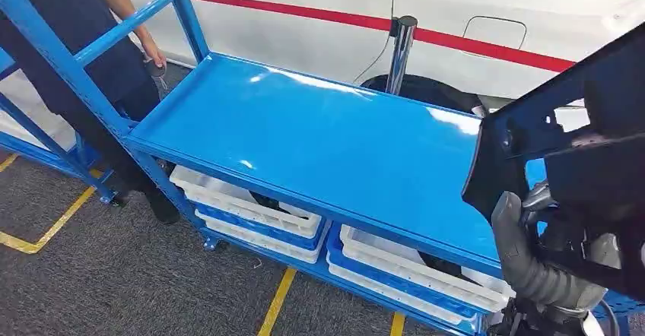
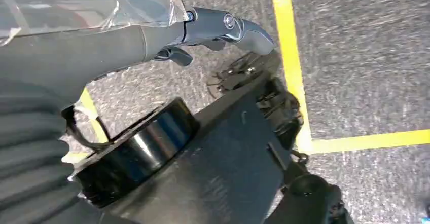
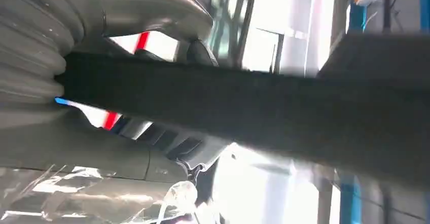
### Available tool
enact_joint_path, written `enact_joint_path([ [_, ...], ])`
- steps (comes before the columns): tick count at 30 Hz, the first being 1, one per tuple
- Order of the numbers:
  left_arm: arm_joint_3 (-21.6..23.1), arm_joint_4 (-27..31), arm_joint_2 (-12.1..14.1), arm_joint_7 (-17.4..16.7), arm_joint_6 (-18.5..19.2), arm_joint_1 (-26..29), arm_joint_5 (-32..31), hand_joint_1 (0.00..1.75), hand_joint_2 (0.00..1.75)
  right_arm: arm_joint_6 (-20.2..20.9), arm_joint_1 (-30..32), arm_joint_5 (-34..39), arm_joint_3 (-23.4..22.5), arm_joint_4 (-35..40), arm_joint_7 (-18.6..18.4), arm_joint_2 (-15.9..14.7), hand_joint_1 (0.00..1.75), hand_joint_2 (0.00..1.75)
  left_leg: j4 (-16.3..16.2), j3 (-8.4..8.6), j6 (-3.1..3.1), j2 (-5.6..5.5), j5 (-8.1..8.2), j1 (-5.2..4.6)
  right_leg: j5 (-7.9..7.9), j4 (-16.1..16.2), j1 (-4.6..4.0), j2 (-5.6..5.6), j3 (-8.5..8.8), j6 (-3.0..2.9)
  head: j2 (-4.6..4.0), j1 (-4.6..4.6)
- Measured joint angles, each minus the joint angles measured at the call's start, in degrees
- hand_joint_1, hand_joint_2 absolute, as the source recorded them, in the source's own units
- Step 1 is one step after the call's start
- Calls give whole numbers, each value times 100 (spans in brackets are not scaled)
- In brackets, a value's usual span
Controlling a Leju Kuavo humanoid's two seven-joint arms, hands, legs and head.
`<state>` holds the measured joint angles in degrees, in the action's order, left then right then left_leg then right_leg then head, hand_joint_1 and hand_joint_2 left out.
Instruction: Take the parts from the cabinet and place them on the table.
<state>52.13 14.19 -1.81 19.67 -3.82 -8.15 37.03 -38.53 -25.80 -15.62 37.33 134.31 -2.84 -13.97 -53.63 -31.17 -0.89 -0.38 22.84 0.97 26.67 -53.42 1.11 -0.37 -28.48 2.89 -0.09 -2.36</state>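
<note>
Two robot hands concern us. Our right hand, at the right end of the glossy blue metal shelf top, grasps a large flat black plastic part; the part is raised above that end of the shelf and is cut off by the right edge of the head view. In the right wrist view the same part crosses as a dark, blurred band with the grey thumb on one side and darker fingers on the other, so we read the hand as clamped on it. The part's outline there is too smeared to make out. Our left hand hangs over grey floor carpet marked with yellow tape lines; we see its thumb extended and nothing in it, but the remaining fingers are mostly hidden, so we cannot tell how it is set. White and blue slotted plastic trays sit on the lower shelf, partly hidden beneath the shelf top's front edge. At the shelf's left end stands a person in dark clothing, cut off by the upper edge. Behind the far edge lies a white car body with a red barrier belt in front of it. We can read no writing or labels.
</note>
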Motion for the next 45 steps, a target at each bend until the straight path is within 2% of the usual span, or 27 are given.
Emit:
enact_joint_path([
  [5, 2, 0, -9, -127, 22, 46, -55, 0, 175, 195, 11, 633, 0, -2, 253, -4, 175, 175, 0, -6, 0, -1, 0, 0, 0, 0, 0, -2, -4, 0, 0, 0],
  [10, 2, 0, -9, -413, 17, 60, -15, 0, 175, 352, 25, 705, 2, -4, 277, -2, 175, 175, -12, -11, -11, -2, 9, -12, -3, 4, 26, -4, -6, 4, 0, 0],
  [14, 2, 0, -9, -475, 22, 69, -9, 0, 175, 413, 43, 705, 2, -7, 292, -2, 175, 175, -31, -22, -41, -2, 28, -31, 0, 5, 55, -9, -6, 20, 0, -2],
  [18, 4, 0, -9, -507, 33, 73, -18, 0, 175, 435, 47, 709, 2, -7, 308, -2, 175, 175, -28, -38, -102, -5, 38, -66, -23, 49, 81, -20, 1, 75, 0, -2],
  [19, 7, 0, -13, -512, 48, 76, -20, 0, 175, 446, 51, 709, 2, -7, 308, -4, 175, 175, 88, 13, -153, -2, -66, 7, 7, 21, 53, -14, 8, 105, 0, 0],
  [20, 9, 0, -20, -520, 65, 75, -33, 0, 175, 448, 68, 709, 0, -11, 310, -7, 175, 175, 130, 42, -169, -1, -85, 5, 144, -112, 56, 0, -47, 105, 0, 9],
  [21, 11, 0, -22, -545, 72, 69, -46, 0, 175, 448, 70, 707, 0, -9, 321, -7, 175, 175, 139, 34, -183, 8, -94, 19, 421, -473, 59, 6, -204, 84, 0, 15],
  [23, 26, 0, -39, -568, 83, 76, -88, 0, 175, 450, 100, 707, 2, -18, 327, -7, 175, 175, 137, 12, -199, 11, -106, 20, 896, -1419, 62, 17, -630, 107, 0, 39],
  [24, 28, 0, -44, -577, 90, 77, -103, 0, 175, 452, 103, 707, 2, -22, 327, -4, 175, 175, 132, -7, -194, 9, -110, 20, 1008, -1805, 66, 19, -802, 129, 0, 39],
  [25, 31, 0, -48, -586, 90, 85, -103, 0, 175, 452, 110, 707, 2, -30, 334, -4, 175, 175, 127, -14, -179, 6, -119, 33, 948, -1894, 80, 18, -840, 146, 0, 42],
  [26, 33, 0, -50, -597, 90, 92, -105, 0, 175, 450, 113, 707, 2, -37, 334, -7, 175, 175, 124, -17, -165, -4, -126, 58, 752, -1689, 111, 18, -733, 178, 0, 39],
  [28, 46, 0, -50, -597, 90, 98, -120, 0, 175, 452, 120, 711, 2, -39, 345, -7, 175, 175, 75, -45, -82, -27, -125, 132, 220, -677, 188, 17, -221, 282, 0, 39],
  [29, 63, 0, -48, -614, 90, 98, -129, 0, 175, 450, 134, 724, 0, -39, 362, -7, 175, 175, 11, -75, -3, -38, -105, 136, 105, -119, 260, 25, 50, 362, 0, 44],
  [30, 76, 0, -30, -632, 85, 93, -149, 0, 175, 450, 147, 757, 2, -44, 382, -5, 175, 175, -25, -129, 56, -73, -100, 107, 71, -215, 188, 154, 32, 302, 0, 46],
  [31, 105, 0, -48, -649, 85, 86, -180, 0, 175, 452, 147, 790, 2, -42, 400, -7, 175, 175, -66, -131, 108, -77, -114, 94, 53, -288, 204, 167, -72, 216, 0, 39],
  [32, 136, 0, -48, -667, 85, 89, -208, 0, 175, 461, 148, 819, 0, -44, 432, -7, 175, 175, -76, -168, 134, -87, -130, 84, 150, -278, 199, 160, -86, 133, 0, 35],
  [34, 162, 0, -48, -704, 87, 107, -208, 0, 175, 474, 149, 864, 0, -50, 480, -4, 175, 175, -81, -239, 212, -94, -180, 134, 90, -331, 200, 118, -208, 33, 0, 26],
  [35, 168, 0, -48, -715, 89, 114, -204, 0, 175, 476, 148, 894, 0, -57, 496, -2, 175, 175, -208, -312, 207, -49, -3, 148, 37, -330, 185, 108, -255, -42, 0, 18],
  [36, 168, 0, -48, -715, 90, 109, -199, 0, 175, 485, 149, 899, 0, -59, 511, -2, 175, 175, -490, -418, 193, -33, 279, 132, -2, -330, 169, 103, -307, -94, 0, 20],
  [37, 170, 0, -48, -715, 90, 88, -199, 0, 175, 489, 151, 921, 0, -61, 533, -2, 175, 175, -1047, -600, 190, -23, 669, 107, -52, -332, 137, 86, -372, -131, 0, 11],
  [38, 173, 0, -48, -717, 94, 69, -201, 0, 175, 492, 157, 967, 0, -68, 550, -2, 175, 175, -1532, -741, 180, -24, 929, 82, -93, -332, 103, 69, -423, -161, 0, 11],
  [39, 175, 0, -48, -719, 96, 58, -203, 0, 175, 494, 163, 976, 0, -72, 570, 2, 175, 175, -1895, -827, 162, -22, 1101, 60, -127, -334, 66, 59, -470, -181, 0, 11],
  [40, 179, 0, -48, -732, 98, 52, -203, 0, 175, 496, 165, 1013, 0, -77, 590, 2, 175, 175, -2161, -833, 114, -22, 1178, 22, -178, -334, 12, 50, -533, -206, 0, 9],
  [41, 181, 0, -48, -752, 98, 53, -205, 0, 175, 498, 165, 1022, 0, -83, 594, 2, 175, 175, -2090, -704, 57, -22, 1110, -16, -221, -334, -31, 43, -586, -227, 0, 7],
  [42, 190, 0, -50, -754, 98, 57, -208, 0, 175, 507, 165, 1030, 0, -85, 605, 2, 175, 175, -1841, -511, -18, -23, 980, -64, -258, -333, -74, 43, -632, -245, 0, 9],
  [44, 256, 0, -50, -792, 98, 62, -217, 0, 175, 518, 164, 1041, 0, -87, 636, 7, 175, 175, -707, 233, -293, -20, 616, -200, -362, -332, -162, 46, -732, -281, 0, 9],
  [45, 271, -2, -4, -796, 94, 57, -217, 0, 175, 529, 164, 1059, 0, -87, 657, 13, 175, 175, -205, 549, -441, 8, 686, -281, -396, -334, -146, 43, -750, -280, 0, 24],
])
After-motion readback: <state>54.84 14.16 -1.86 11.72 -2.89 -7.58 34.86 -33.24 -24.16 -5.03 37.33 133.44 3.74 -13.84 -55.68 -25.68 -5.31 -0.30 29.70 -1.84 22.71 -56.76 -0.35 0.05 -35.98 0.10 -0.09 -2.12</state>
